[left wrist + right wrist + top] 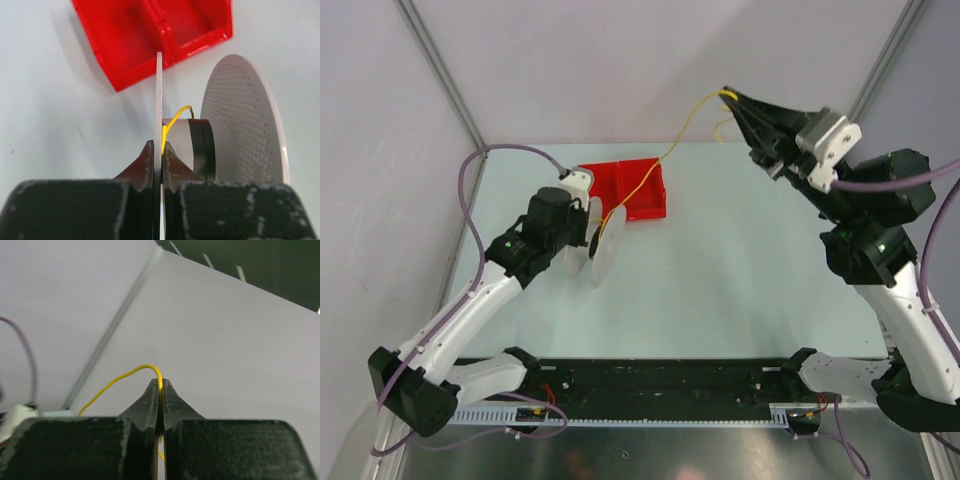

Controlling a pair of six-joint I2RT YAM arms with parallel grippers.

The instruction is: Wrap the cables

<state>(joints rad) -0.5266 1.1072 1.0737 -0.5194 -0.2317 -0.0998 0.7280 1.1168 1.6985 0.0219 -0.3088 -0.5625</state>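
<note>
**Yellow wire strung out for winding**

On the pale worktop we see a red tray at the back, and the wire passes across it. Just in front, the left jaws are clamped on one thin flange of a white spool. They hold it on edge, we judge, so that the hub is open to the side. One end of the wire sits on that hub. The right jaws, pressed together on the wire further along, hold it high at the far right, well apart from the spool. We take this as lifting the strand clear of the worktop, ready to lay turns.
</note>
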